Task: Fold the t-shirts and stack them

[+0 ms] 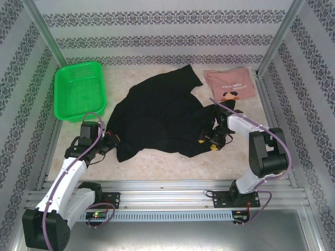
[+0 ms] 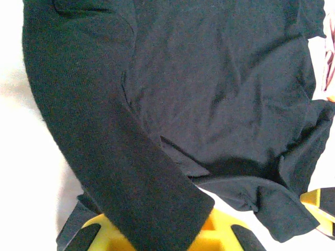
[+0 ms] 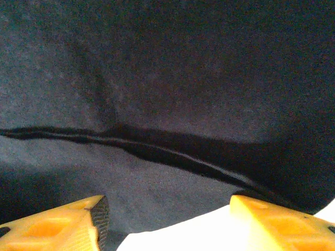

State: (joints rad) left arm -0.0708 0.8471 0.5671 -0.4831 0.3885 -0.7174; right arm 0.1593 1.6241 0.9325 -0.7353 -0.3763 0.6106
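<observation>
The black t-shirt (image 1: 157, 112) lies crumpled and spread over the middle of the table. The dusty-pink t-shirt (image 1: 230, 83), with white text and a dark graphic, lies folded flat at the back right. My left gripper (image 1: 112, 140) is at the black shirt's near-left corner. In the left wrist view a band of black cloth (image 2: 131, 172) runs up out of the shut yellow jaws of the left gripper (image 2: 167, 235). My right gripper (image 1: 212, 137) is at the shirt's right edge and stands open (image 3: 167, 209). The hem (image 3: 172, 198) lies between its fingers, not pinched.
A green mesh basket (image 1: 79, 89) stands at the back left, beside the patterned wall. Metal frame posts and patterned side walls close in the table. Bare table (image 1: 167, 164) shows between the black shirt and the front rail.
</observation>
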